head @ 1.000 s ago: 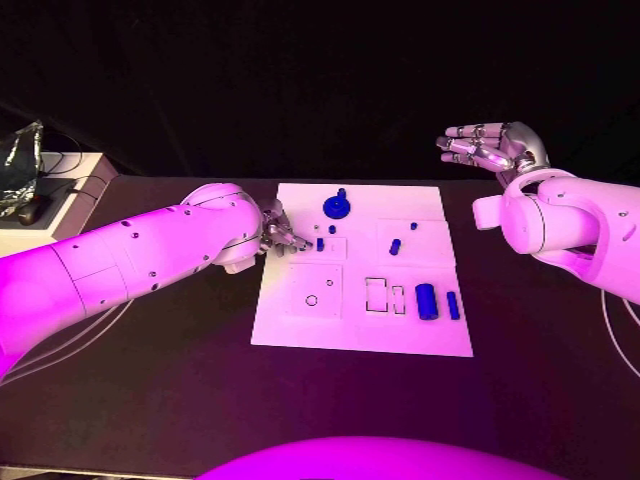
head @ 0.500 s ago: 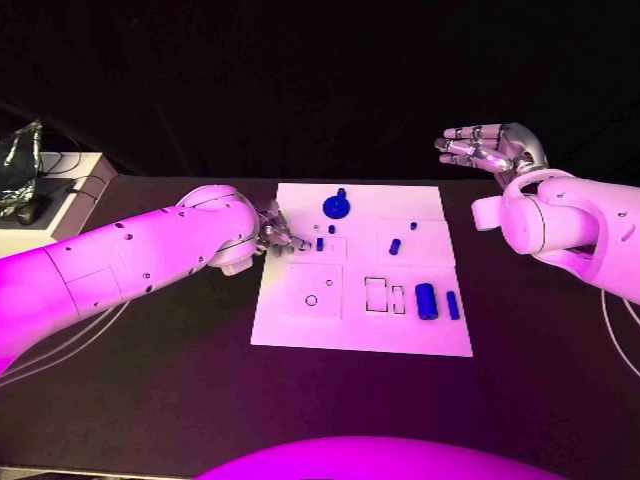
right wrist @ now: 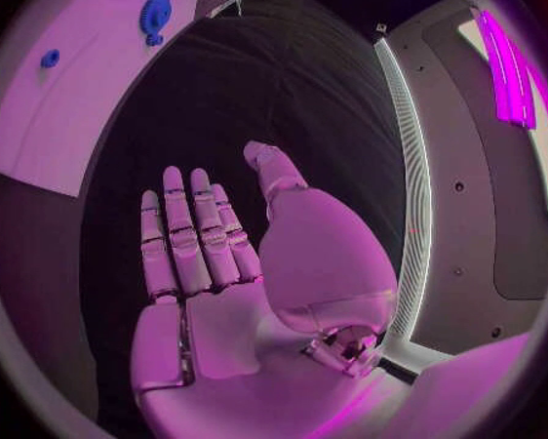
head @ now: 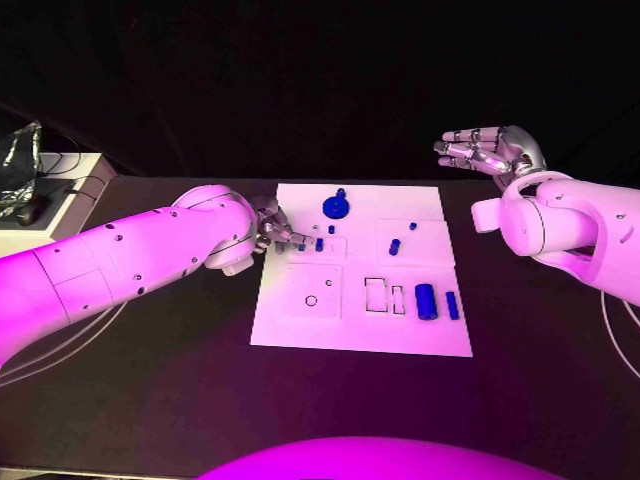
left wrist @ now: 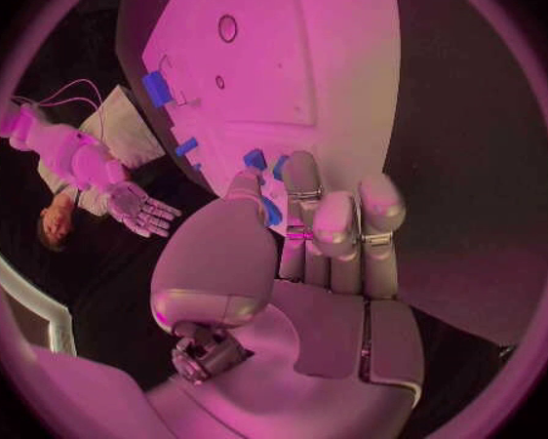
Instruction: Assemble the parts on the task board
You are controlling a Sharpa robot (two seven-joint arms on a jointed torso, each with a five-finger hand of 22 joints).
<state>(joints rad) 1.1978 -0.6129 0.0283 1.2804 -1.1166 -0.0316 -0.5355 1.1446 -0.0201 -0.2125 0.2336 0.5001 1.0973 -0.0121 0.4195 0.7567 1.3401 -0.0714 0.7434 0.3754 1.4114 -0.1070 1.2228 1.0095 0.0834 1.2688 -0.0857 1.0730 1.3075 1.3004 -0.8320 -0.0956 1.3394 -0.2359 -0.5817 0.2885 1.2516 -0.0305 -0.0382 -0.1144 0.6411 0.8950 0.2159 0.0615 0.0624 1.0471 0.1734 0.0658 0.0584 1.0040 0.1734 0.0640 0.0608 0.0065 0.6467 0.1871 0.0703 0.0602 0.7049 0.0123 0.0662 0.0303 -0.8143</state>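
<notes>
The left hand (head: 280, 231) is empty, its fingers just over the small blue pegs on the flat white task board (head: 361, 325). The right hand (head: 489, 148) is wide open, holding nothing.

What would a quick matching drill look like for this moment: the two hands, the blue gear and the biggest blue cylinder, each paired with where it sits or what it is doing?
Things:
1. left hand
2. right hand
3. blue gear
4. large blue cylinder

Places or states:
A. lying on the task board, near the robot's right edge of it
B. raised off the board, palm open, fingers spread, holding nothing
C. at the far end of the board, near its middle
D. at the board's edge on the robot's left, fingers at a small blue part

Pairs: 1-D, 2-B, 3-C, 4-A
</notes>
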